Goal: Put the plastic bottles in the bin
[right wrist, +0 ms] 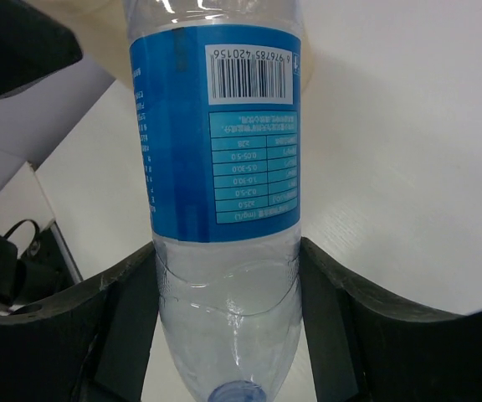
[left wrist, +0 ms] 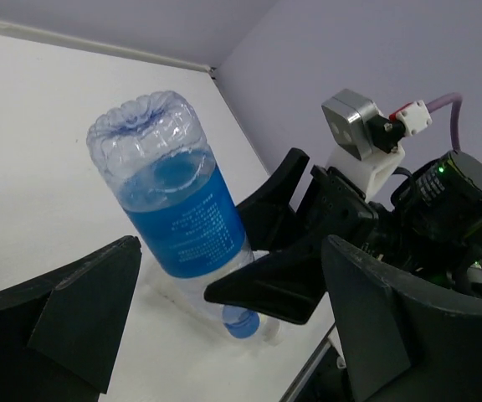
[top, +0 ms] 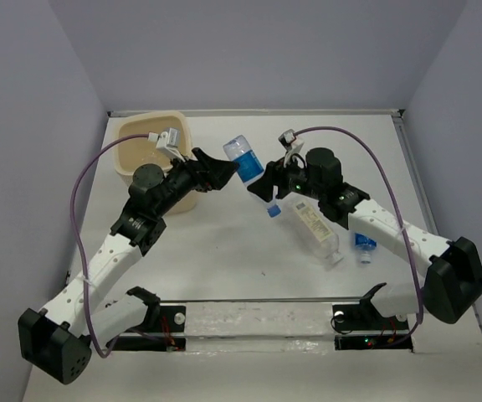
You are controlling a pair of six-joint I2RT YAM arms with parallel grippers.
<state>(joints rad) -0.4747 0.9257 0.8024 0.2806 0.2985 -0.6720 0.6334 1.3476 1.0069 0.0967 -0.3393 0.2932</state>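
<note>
My right gripper [top: 262, 185] is shut on a clear bottle with a blue label [top: 243, 159]. It holds the bottle above the table, cap down [top: 273, 211], just right of the cream bin [top: 145, 138]. In the right wrist view the bottle [right wrist: 220, 151] sits between both fingers [right wrist: 124, 322]. My left gripper [top: 223, 170] is open, its fingers just short of the same bottle's base without touching it. In the left wrist view the bottle [left wrist: 178, 222] stands ahead of the spread fingers [left wrist: 78, 314].
A squarish bottle with a white label [top: 312, 228] lies on the table under the right arm. A small bottle with blue on it [top: 365, 245] lies beside that arm's forearm. Grey walls enclose the table on three sides.
</note>
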